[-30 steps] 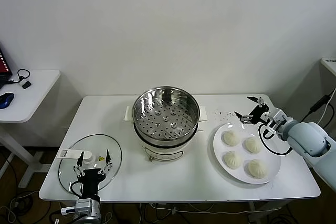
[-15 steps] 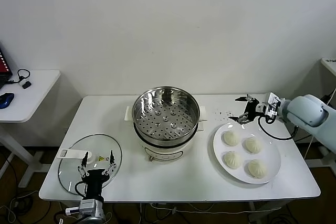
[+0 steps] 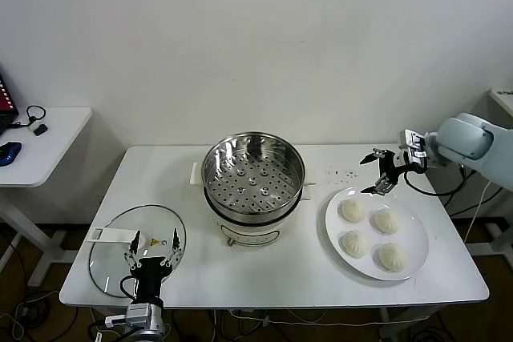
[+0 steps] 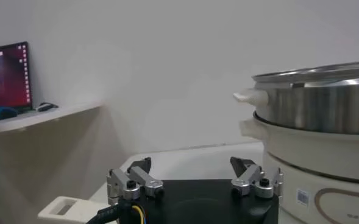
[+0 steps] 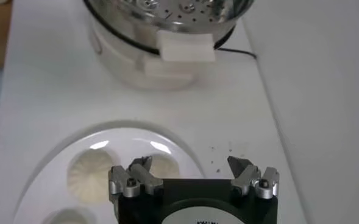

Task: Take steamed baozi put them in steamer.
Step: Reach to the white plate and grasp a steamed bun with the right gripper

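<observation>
white table and what sits on it

the white table [image 3: 280,266] carries three main things. the steamer [image 3: 252,186] stands near the middle, toward the back, its shiny steel pot resting on a cream-white base. a flat white plate [image 3: 365,266] lies on the robot's right side, near the steamer but apart from it, and holds the four steamed baozi [image 3: 351,211]. a round glass lid [image 3: 108,258] with a white handle lies flat at the front on the robot's left, well apart from the plate. a few small dark specks [image 3: 343,173] dot the tabletop behind the plate.
</observation>
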